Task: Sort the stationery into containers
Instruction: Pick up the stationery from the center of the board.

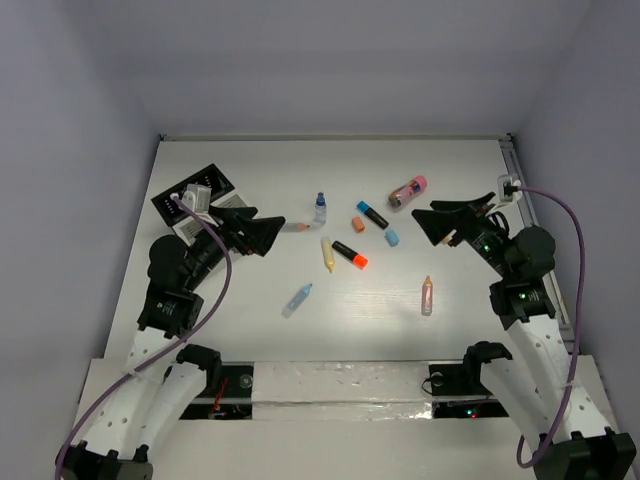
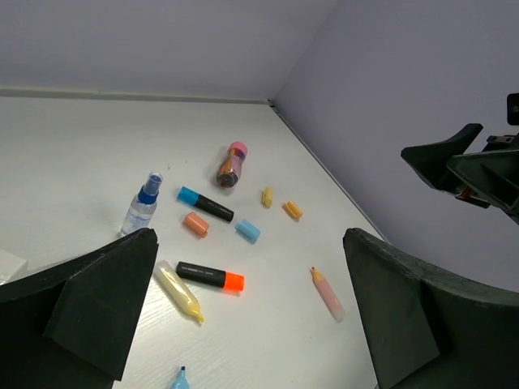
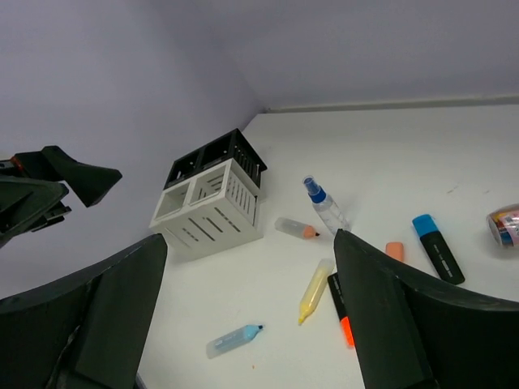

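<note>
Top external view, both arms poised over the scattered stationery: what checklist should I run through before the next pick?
1. Left gripper open and empty: ok.
2. Right gripper open and empty: ok.
3. Organizer upright, open tops showing: ok.
4. Light blue marker lying alone, with room around it: ok.
5. Yellow marker well apart from the orange-capped black marker: not ok, they lie close together.
6. Organizer empty down to the bottom: cannot tell, though nothing shows inside from the right wrist view.
</note>
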Action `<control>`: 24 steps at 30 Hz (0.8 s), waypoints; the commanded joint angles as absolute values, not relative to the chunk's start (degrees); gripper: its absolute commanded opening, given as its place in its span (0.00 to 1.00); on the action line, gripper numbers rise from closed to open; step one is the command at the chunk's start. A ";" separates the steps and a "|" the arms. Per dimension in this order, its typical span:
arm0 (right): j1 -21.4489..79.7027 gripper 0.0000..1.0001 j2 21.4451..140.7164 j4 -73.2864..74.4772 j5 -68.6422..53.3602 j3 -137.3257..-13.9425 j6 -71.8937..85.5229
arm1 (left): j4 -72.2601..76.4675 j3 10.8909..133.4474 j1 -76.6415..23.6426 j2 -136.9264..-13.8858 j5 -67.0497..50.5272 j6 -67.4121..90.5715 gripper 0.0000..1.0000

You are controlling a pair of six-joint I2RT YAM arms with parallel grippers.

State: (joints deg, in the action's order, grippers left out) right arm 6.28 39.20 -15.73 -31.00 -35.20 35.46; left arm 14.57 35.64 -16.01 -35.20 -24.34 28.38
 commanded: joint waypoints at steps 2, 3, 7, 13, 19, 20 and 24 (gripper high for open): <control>5.98 0.85 38.58 -15.82 -29.88 -36.91 34.63 | 18.53 37.36 -15.64 -35.33 -24.61 29.17 0.99; 5.98 0.81 38.67 -15.91 -29.88 -36.83 34.63 | 20.46 35.96 -15.64 -35.16 -25.31 29.88 0.99; 5.98 0.48 39.11 -15.82 -30.06 -36.56 34.54 | 26.97 34.54 -16.69 -37.08 -25.40 33.13 0.97; 5.98 0.08 40.25 -14.59 -30.15 -36.65 33.84 | 23.65 39.37 -31.51 -48.22 -10.40 27.88 0.17; 5.98 0.61 40.60 -13.97 -30.06 -35.69 33.31 | 12.66 47.54 -40.07 -59.91 15.01 21.98 0.36; 5.98 0.64 41.13 -13.97 -30.23 -35.68 33.40 | 12.05 48.07 -40.60 -61.51 16.42 21.02 0.43; 5.98 0.68 42.01 -14.41 -31.81 -35.77 33.92 | 12.04 50.62 -41.13 -70.21 19.59 19.78 0.47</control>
